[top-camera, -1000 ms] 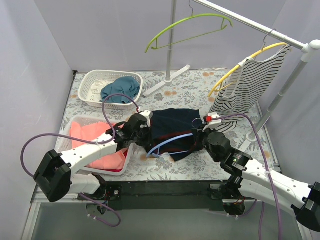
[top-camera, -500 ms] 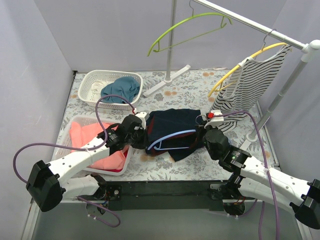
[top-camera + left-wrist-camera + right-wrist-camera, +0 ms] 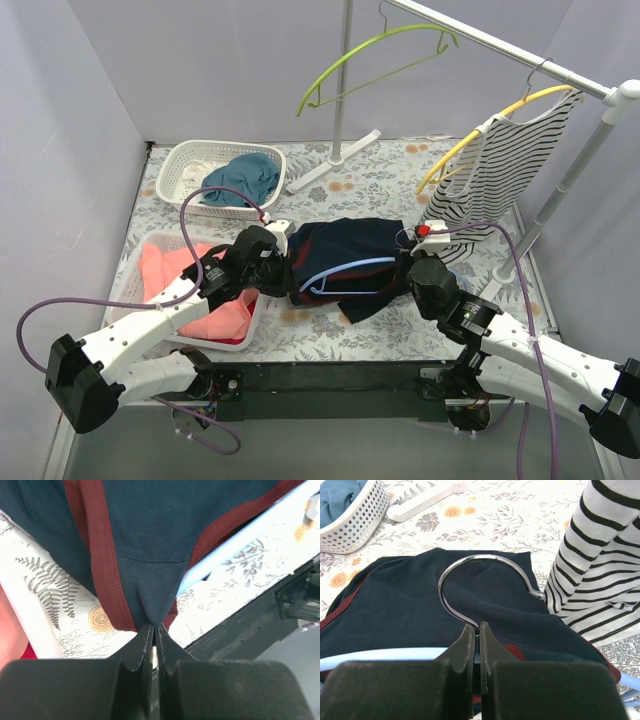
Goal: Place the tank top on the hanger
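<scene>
Dressing step under way:
- Pinching tank top (image 3: pixel 150 555) strap in clenched left gripper (image 3: pixel 155 629), at garment's 9 o'clock.
- Clamping hanger (image 3: pixel 352 270) hook base in right gripper (image 3: pixel 476 629), at 3 o'clock.
- Garment lying mid-table.
- Next, likely needing strap pulled over hanger end.

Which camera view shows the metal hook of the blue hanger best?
The right wrist view: the hook shows its whole curve against the dark shirt, with the right gripper shut on its stem. The top view shows only a tiny loop; the left wrist view shows just the blue bar of the hanger, no hook.
</scene>
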Tool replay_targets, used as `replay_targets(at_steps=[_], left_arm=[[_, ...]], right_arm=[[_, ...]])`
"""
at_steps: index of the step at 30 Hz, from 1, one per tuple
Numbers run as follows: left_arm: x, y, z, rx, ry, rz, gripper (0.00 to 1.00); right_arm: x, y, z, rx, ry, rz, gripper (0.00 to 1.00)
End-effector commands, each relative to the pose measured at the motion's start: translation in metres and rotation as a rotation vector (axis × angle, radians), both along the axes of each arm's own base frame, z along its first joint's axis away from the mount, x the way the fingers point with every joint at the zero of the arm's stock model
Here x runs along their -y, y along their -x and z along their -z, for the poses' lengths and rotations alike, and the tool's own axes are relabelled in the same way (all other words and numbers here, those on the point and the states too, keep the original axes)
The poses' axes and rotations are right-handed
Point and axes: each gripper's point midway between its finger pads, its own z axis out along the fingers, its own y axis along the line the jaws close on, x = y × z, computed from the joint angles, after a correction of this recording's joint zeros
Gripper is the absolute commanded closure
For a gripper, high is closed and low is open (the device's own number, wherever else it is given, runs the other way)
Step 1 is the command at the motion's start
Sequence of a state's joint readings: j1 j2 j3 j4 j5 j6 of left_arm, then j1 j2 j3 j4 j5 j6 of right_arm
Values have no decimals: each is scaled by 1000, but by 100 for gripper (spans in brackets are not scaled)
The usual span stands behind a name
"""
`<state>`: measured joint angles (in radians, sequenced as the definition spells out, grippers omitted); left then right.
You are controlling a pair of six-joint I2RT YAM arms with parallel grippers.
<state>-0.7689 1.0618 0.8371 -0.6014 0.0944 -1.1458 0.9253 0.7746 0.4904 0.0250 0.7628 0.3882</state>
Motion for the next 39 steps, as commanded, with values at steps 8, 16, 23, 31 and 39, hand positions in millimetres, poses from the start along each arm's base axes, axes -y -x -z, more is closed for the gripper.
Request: replay_targets(at_steps=[8,16,23,31,39], left_arm=[[13,4,-50,67,112,78,100],[41,-2,-81,89,243,123,100],[56,-18,-138,176,354,100,100],[40,-28,-185,294,410,-4,99],[22,-18,-189,309,389,-32,94]], right_arm=[[-3,-9,-40,71,-72,44,99],[-23,-4,-68,80,-172,-13,99],[-41,-3,-88,100,-200,-23,99],[-67,2,-120,133,-234,-63,99],[-97,11,-138,156,-233,-119,99]])
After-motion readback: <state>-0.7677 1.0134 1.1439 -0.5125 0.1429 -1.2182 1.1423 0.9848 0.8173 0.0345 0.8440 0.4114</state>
